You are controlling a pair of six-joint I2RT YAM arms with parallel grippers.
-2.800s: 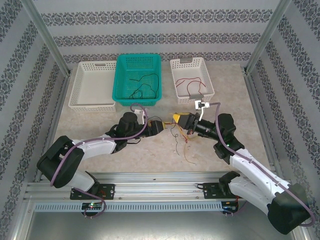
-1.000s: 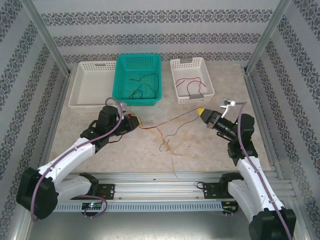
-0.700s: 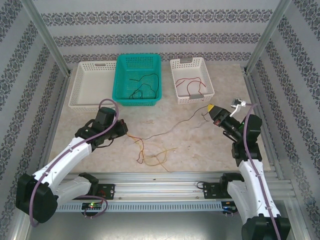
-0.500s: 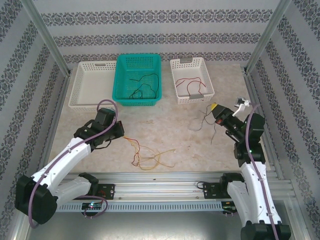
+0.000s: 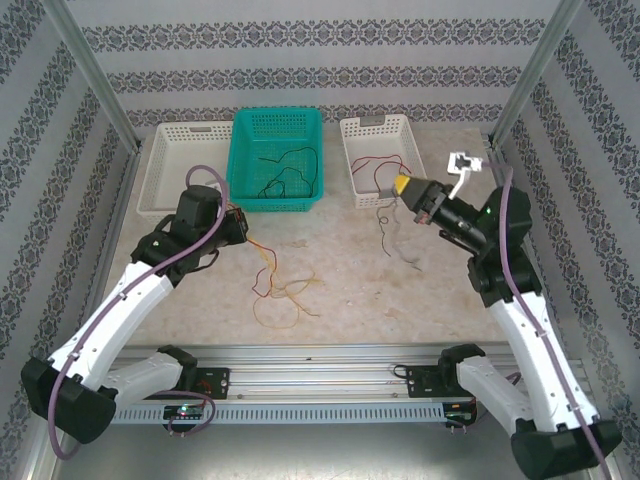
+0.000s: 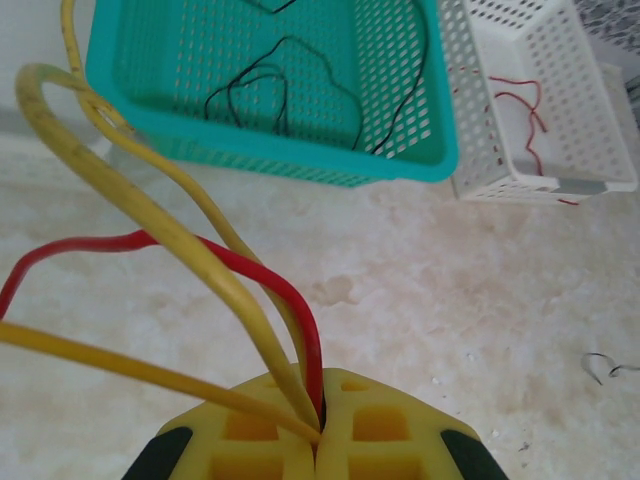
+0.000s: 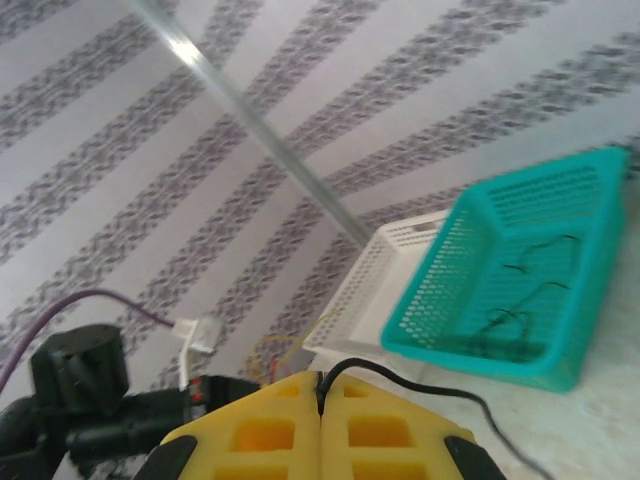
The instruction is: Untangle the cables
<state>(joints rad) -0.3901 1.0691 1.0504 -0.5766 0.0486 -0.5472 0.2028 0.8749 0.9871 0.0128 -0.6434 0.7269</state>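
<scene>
My left gripper [image 5: 238,222] hangs just in front of the teal basket [image 5: 240,150], shut on a bundle of yellow and red cables [image 5: 280,295] that trails down onto the table. In the left wrist view the yellow fingers [image 6: 370,425] pinch three yellow strands [image 6: 180,240] and a red one [image 6: 270,285]. My right gripper [image 5: 401,187] is raised by the front of the right white basket [image 5: 418,165], shut on a black cable [image 5: 388,235] that dangles to the table. That black cable [image 7: 420,381] leaves the shut gripper [image 7: 320,388] in the right wrist view.
Black cables [image 5: 285,172] lie in the teal basket and red cables [image 5: 385,165] in the right white basket. A white basket [image 5: 160,170] with nothing in it stands at the left. Metal frame posts [image 5: 95,75] flank the table, and a rail [image 5: 320,385] runs along its near edge.
The two grippers pulled apart and the black cable came free of the yellow and red bundle. The right gripper rose toward the right white basket; the left rose toward the teal basket.
</scene>
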